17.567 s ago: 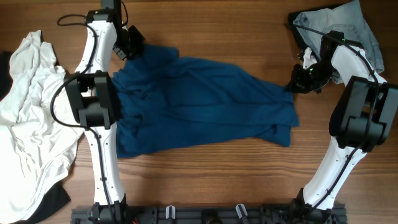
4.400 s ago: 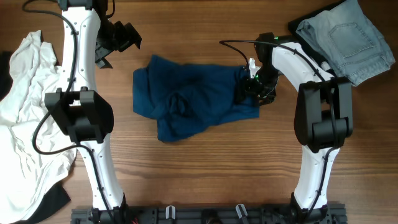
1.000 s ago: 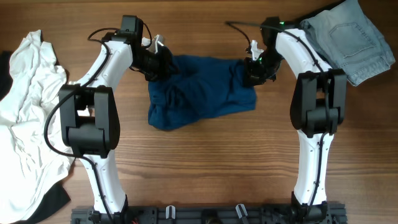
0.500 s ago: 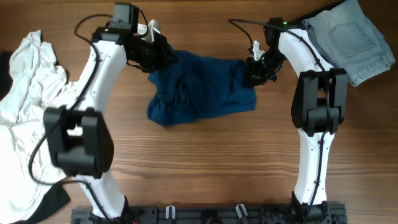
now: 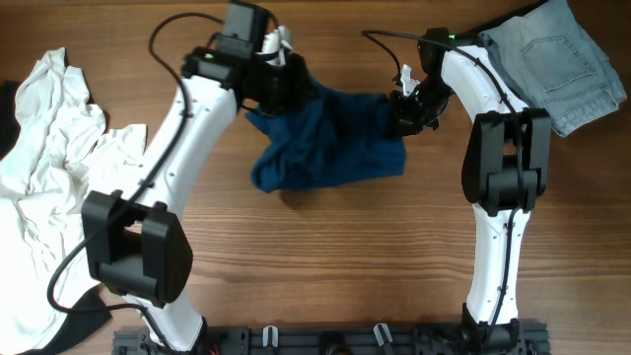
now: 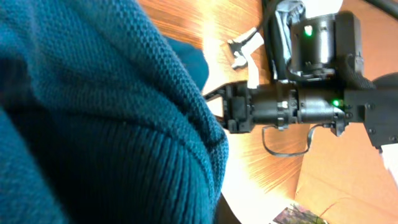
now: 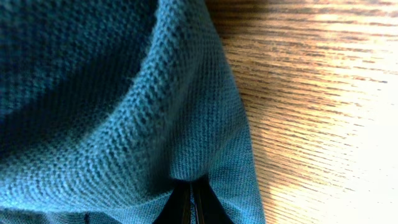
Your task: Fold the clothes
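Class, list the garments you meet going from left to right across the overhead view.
white shirt → blue T-shirt → denim jeans

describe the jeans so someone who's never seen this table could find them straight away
Start at the wooden table and go to its far right corner, beyond the right arm. The jeans lie there: pale denim with a stitched pocket, unlike the deep-blue T-shirt mid-table and the white shirt at the left edge.
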Controlling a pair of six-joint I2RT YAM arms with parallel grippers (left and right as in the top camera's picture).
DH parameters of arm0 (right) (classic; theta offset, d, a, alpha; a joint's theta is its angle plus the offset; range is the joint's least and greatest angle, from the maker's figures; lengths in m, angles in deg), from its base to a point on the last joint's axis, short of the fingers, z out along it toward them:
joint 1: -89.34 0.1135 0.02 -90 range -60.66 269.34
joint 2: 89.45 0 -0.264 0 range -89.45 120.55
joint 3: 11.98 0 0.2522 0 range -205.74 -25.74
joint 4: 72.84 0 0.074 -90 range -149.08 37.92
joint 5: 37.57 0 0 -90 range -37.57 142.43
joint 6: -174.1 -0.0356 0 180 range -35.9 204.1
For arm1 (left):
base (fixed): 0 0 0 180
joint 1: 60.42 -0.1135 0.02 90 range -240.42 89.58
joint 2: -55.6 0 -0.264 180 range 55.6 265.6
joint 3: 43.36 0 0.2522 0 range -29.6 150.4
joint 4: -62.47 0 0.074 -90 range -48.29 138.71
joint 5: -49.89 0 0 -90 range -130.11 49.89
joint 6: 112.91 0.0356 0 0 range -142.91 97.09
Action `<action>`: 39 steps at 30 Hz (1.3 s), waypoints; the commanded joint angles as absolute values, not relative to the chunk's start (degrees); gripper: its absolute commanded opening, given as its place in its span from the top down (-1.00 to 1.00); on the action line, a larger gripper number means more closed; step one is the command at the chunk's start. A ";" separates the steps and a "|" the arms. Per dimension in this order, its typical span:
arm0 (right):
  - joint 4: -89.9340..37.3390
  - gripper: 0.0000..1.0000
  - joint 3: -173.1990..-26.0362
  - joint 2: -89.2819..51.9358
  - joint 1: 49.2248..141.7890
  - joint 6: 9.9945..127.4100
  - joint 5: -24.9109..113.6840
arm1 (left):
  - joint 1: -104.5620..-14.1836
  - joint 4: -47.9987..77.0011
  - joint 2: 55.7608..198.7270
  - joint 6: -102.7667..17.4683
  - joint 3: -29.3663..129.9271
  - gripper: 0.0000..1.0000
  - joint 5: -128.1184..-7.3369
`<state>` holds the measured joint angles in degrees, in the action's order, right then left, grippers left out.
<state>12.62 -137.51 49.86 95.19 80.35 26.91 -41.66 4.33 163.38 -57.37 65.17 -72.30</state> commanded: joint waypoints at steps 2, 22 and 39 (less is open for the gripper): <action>12.33 0.91 -135.58 55.85 96.20 81.07 30.50 | -38.53 6.95 162.75 -61.59 65.27 0.92 -70.81; 13.41 0.91 -135.58 55.85 96.17 81.10 30.52 | -29.85 27.34 174.84 -70.11 65.27 0.92 -65.15; 13.82 0.77 -135.78 55.70 91.06 77.23 32.29 | -24.52 34.27 177.22 -69.85 65.27 0.90 -65.10</action>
